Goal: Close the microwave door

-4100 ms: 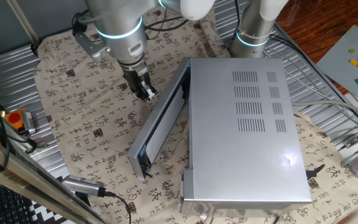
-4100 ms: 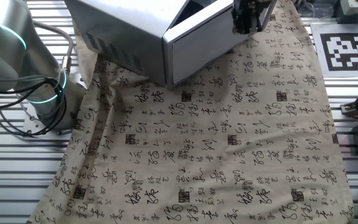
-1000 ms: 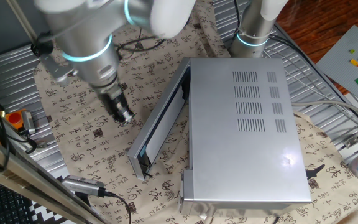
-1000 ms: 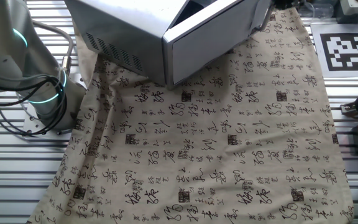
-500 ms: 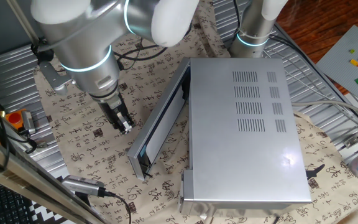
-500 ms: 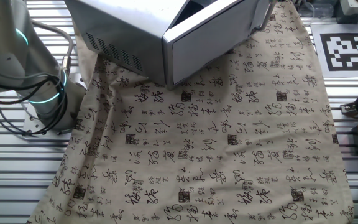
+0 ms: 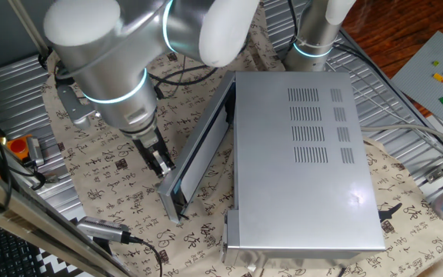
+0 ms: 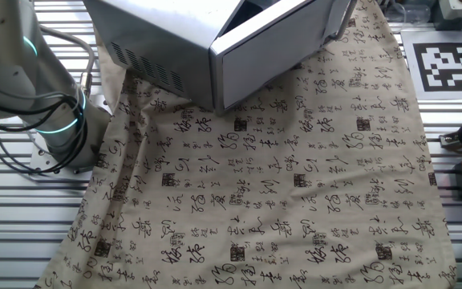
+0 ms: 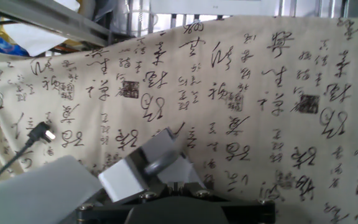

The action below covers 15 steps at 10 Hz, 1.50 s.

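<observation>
The microwave (image 7: pixel 306 154) is a silver-grey box with vent slots on top, on a patterned cloth. The microwave door (image 7: pixel 202 146) stands ajar, swung out to the left, its free end toward the front. My gripper (image 7: pixel 162 164) points down with its fingers together and nothing between them, right beside the outer face of the door near that free end. In the hand view the fingertips (image 9: pixel 160 162) show at the bottom, with the grey door face (image 9: pixel 36 190) at lower left. In the other fixed view the microwave (image 8: pixel 159 32) and door (image 8: pixel 271 48) show at the top; the gripper is hidden.
A black cable plug (image 7: pixel 102 228) lies on the cloth in front of the door. An orange object (image 7: pixel 21 146) sits at the left edge. A second arm's base (image 7: pixel 314 38) stands behind the microwave. A printed marker (image 8: pixel 451 48) lies at the right.
My gripper has moved along the outside of the door from its hinge end toward the front, and now stands close by the free end. The door has not moved.
</observation>
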Tool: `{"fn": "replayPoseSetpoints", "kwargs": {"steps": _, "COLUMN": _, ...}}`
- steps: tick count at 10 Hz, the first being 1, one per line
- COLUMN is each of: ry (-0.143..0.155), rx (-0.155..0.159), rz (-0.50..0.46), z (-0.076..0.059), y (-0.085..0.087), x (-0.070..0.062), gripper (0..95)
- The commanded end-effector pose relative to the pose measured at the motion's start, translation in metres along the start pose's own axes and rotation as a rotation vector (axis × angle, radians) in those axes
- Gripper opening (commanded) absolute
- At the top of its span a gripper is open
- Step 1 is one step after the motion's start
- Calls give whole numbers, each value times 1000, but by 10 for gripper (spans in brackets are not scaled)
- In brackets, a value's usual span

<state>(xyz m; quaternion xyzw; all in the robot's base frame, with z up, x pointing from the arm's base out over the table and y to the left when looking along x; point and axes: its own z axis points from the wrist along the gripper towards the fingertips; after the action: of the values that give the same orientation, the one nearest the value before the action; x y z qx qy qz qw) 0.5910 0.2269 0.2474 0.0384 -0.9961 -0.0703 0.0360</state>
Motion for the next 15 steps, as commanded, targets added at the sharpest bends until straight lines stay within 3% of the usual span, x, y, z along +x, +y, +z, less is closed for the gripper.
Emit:
{"fn": "replayPoseSetpoints", "kwargs": {"steps": 1, "ry": 16, "rx": -16, "rz": 37, "z": 0, "y": 9, "x": 4, "gripper": 0}}
{"fn": "replayPoseSetpoints", "kwargs": {"steps": 3, "ry": 24, "rx": -50, "rz": 79, "z": 1, "y": 14, "x": 8, "gripper": 0}}
{"fn": "replayPoseSetpoints", "kwargs": {"steps": 6, "ry": 31, "rx": -71, "rz": 111, "z": 0, "y": 19, "x": 19, "gripper": 0}}
{"fn": "replayPoseSetpoints", "kwargs": {"steps": 11, "ry": 38, "rx": -104, "rz": 149, "z": 1, "y": 22, "x": 23, "gripper": 0}}
{"fn": "replayPoseSetpoints", "kwargs": {"steps": 15, "ry": 33, "rx": -86, "rz": 137, "z": 1, "y": 21, "x": 22, "gripper": 0}}
